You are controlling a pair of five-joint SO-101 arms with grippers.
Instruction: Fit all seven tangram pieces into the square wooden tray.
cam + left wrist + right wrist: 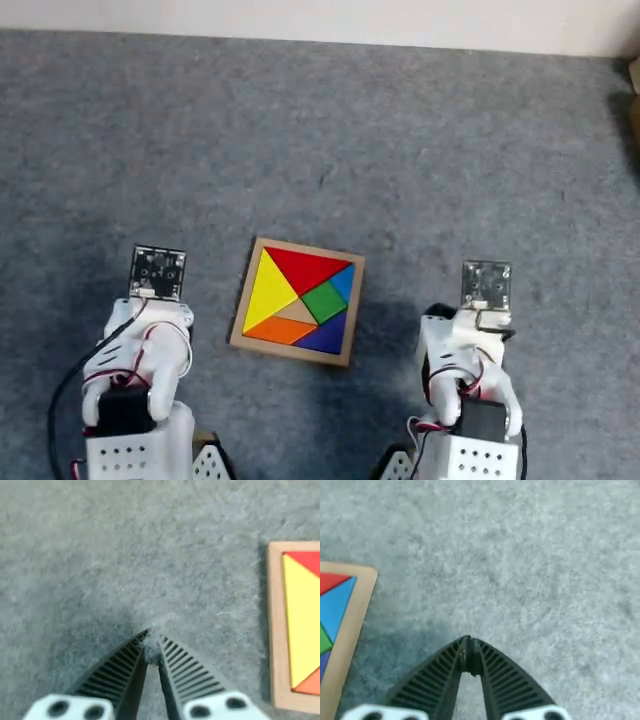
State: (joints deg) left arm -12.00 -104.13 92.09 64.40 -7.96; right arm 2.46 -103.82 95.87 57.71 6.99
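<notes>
Left pincer (pixel 152 636) closed, tray (pixel 274 625) full, colourful pieces (pixel 268 292)

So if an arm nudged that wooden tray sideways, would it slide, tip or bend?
It is probably stiff: the wooden tray looks like a solid frame. It lies flat and low on the grey felt, so tipping seems unlikely. The fuzzy felt may grip it, so it might drag or twist rather than glide.

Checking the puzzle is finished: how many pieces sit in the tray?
7, all inside the tray: yellow at left, red on top, light blue at right, green central, tan below it, orange bottom left, purple bottom right.
</notes>
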